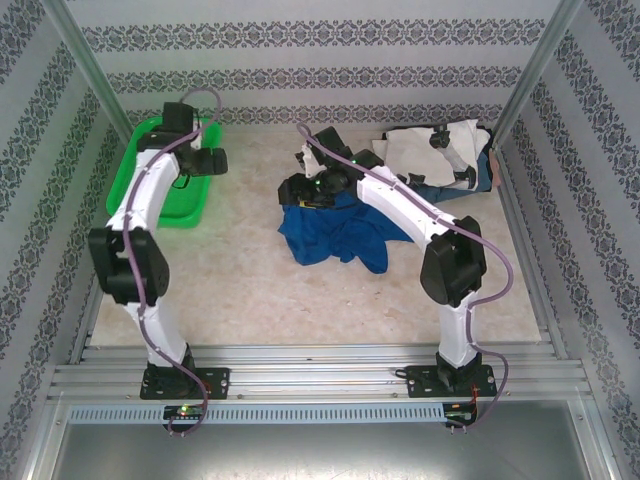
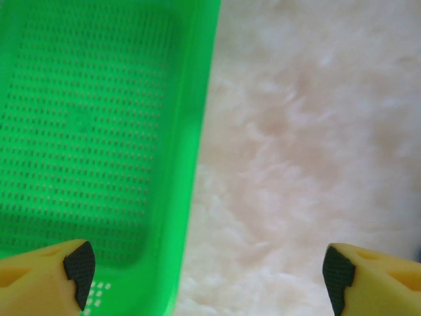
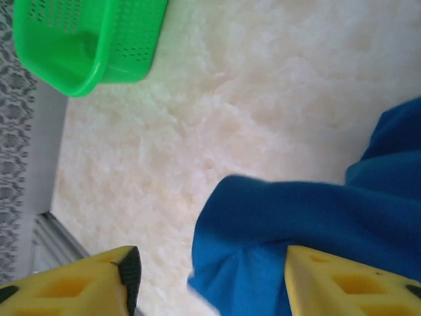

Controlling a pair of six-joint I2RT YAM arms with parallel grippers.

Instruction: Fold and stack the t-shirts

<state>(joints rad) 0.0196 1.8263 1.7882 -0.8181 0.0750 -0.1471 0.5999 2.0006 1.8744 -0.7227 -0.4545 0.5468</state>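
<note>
A royal-blue t-shirt [image 1: 335,235] lies crumpled on the pale table, right of centre. My right gripper [image 1: 298,190] hovers at its left end. In the right wrist view that gripper [image 3: 210,283] stands open, and a fold of the blue t-shirt [image 3: 316,217] shows on the table below, between the yellow fingers and behind the right one. A white t-shirt [image 1: 432,148] with black marks lies at the back right, over a bluish one [image 1: 470,186]. My left gripper [image 1: 208,160] is over the green basket's right edge. Its jaws [image 2: 207,273] are wide open, with nothing between them.
The green mesh basket [image 1: 190,207] stands at the back left, and its rim [image 2: 191,164] runs under my left gripper. Patterned walls and metal posts close in the table [image 1: 250,280] on three sides. A metal rail runs along the near edge.
</note>
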